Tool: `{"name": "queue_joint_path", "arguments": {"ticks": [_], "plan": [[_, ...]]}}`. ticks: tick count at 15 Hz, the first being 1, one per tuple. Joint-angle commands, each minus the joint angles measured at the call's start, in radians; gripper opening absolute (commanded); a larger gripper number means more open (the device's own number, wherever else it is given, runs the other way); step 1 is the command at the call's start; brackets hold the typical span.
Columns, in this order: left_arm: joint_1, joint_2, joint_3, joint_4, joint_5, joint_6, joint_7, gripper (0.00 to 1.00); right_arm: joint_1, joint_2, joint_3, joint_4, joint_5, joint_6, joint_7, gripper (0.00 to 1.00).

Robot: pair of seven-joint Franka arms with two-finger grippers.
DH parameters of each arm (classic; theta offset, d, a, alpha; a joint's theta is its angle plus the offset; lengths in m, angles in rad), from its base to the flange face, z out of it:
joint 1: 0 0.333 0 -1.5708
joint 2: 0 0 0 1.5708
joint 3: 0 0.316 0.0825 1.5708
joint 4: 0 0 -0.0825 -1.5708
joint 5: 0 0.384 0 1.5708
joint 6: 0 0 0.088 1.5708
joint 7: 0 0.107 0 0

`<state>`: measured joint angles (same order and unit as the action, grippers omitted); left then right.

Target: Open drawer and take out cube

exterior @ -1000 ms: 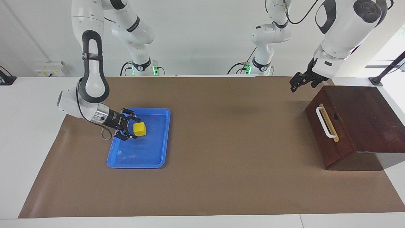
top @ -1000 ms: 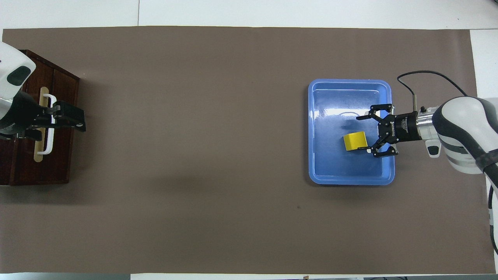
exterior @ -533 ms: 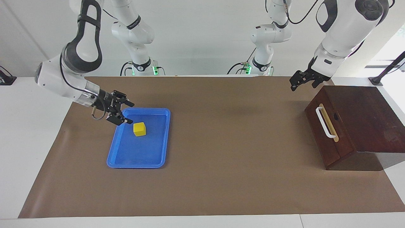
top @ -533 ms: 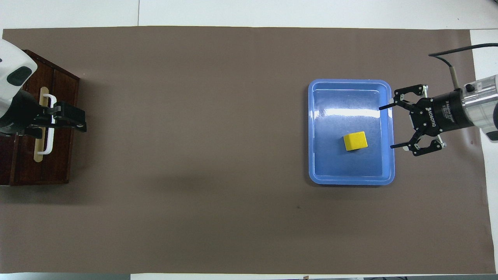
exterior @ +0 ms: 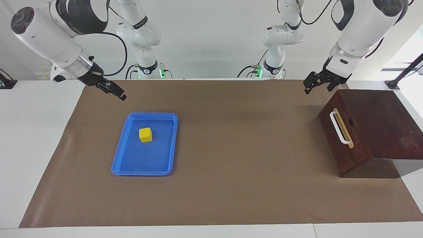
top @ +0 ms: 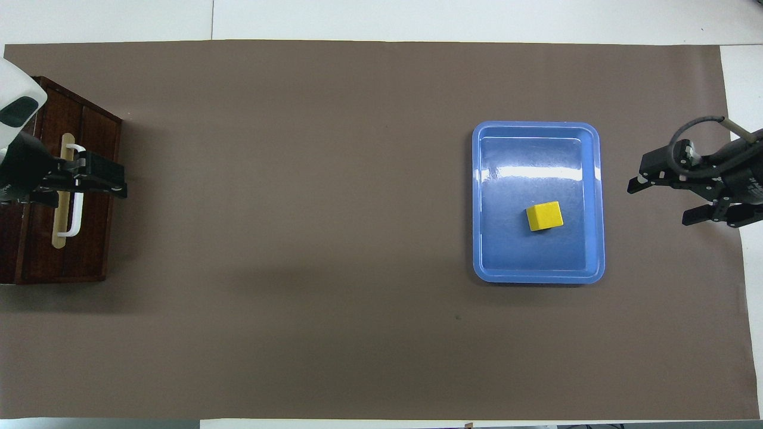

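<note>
The yellow cube (exterior: 145, 135) lies in the blue tray (exterior: 124, 165), also in the overhead view, cube (top: 544, 215) and tray (top: 536, 271). The dark wooden box's drawer (exterior: 355, 145) is shut, its white handle (exterior: 337, 127) on the front; it also shows from overhead (top: 95, 238). My right gripper (exterior: 120, 96) is open and empty, up in the air over the mat beside the tray, toward the right arm's end (top: 660, 204). My left gripper (exterior: 318, 88) is open and empty, raised over the drawer's front near the handle (top: 123, 185).
A brown mat (exterior: 231, 165) covers the table between the tray and the box. The white table edge (exterior: 33, 132) lies past the tray at the right arm's end.
My right gripper has let go of the cube, lifted and drawn back off the tray toward the right arm's end. The cube stays in the tray. The left gripper has barely moved.
</note>
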<state>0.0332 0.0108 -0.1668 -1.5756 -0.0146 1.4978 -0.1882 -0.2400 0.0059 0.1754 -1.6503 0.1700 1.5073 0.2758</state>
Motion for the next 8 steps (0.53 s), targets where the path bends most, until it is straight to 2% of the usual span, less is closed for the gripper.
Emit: {"name": "queue_joint_path", "arguments": {"ticks": [1,3,6,8], "plan": [[-0.01,0.006,0.016,0.008,-0.013,-0.019,0.016,1.0,0.005,-0.021,0.007,0.029,-0.111,0.004,-0.313,1.0],[-0.01,0.006,0.016,0.003,-0.014,-0.018,0.016,1.0,0.028,-0.011,0.01,0.061,-0.17,0.06,-0.479,1.0],[-0.01,0.008,0.027,0.006,-0.016,-0.013,0.016,1.0,0.03,-0.014,0.0,0.055,-0.162,-0.022,-0.487,1.0],[-0.012,0.006,0.026,0.002,-0.015,-0.013,0.015,1.0,0.04,-0.023,-0.004,0.034,-0.175,-0.032,-0.487,1.0]]}}
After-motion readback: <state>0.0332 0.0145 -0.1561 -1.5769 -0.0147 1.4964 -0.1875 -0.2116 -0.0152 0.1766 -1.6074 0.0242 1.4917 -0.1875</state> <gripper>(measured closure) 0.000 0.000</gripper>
